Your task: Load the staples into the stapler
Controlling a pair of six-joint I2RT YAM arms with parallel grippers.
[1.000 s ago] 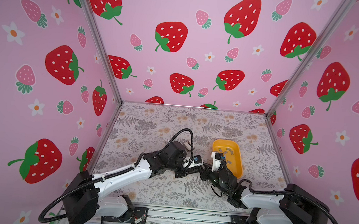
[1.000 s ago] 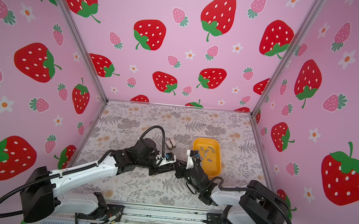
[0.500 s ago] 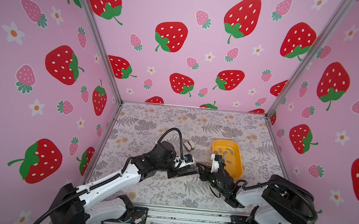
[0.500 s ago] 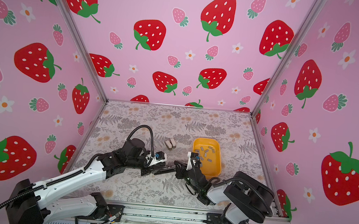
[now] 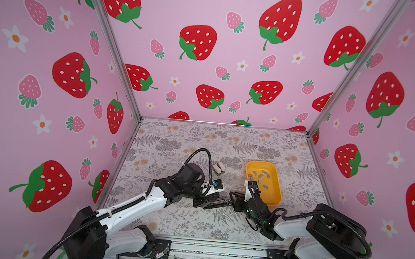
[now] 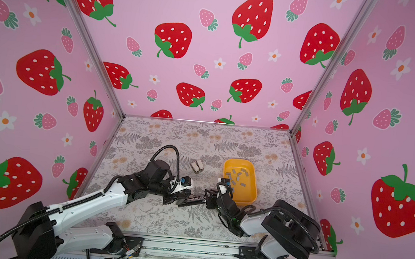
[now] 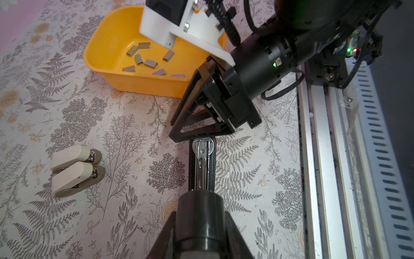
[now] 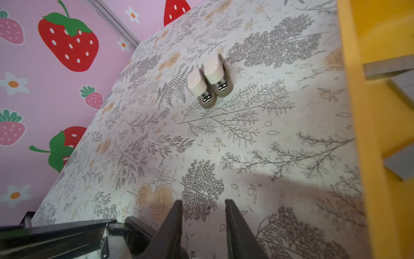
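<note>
A long black stapler (image 7: 201,166) lies opened flat on the floral table, its metal channel facing up. It also shows in both top views (image 5: 218,203) (image 6: 191,200). My left gripper (image 7: 200,215) (image 5: 207,200) (image 6: 176,197) is shut on the stapler's rounded end. My right gripper (image 8: 202,201) (image 5: 233,198) (image 6: 209,196) (image 7: 177,132) stands at the stapler's other end (image 8: 67,233), open, with only table between its fingers. The staples (image 5: 260,178) (image 6: 238,176) (image 7: 143,60) (image 8: 389,67), small grey strips, lie loose in the yellow tray (image 5: 275,193) (image 6: 252,191) (image 7: 134,83) (image 8: 380,134).
Two small beige staplers (image 5: 218,168) (image 6: 197,166) (image 7: 76,170) (image 8: 210,78) lie side by side behind the arms. The yellow tray sits close beside the right gripper. Pink strawberry walls close three sides, and a metal rail (image 7: 324,157) runs along the table's front edge.
The right gripper's jaws have parted. The left arm has sunk lower and brought the stapler slightly toward the front.
</note>
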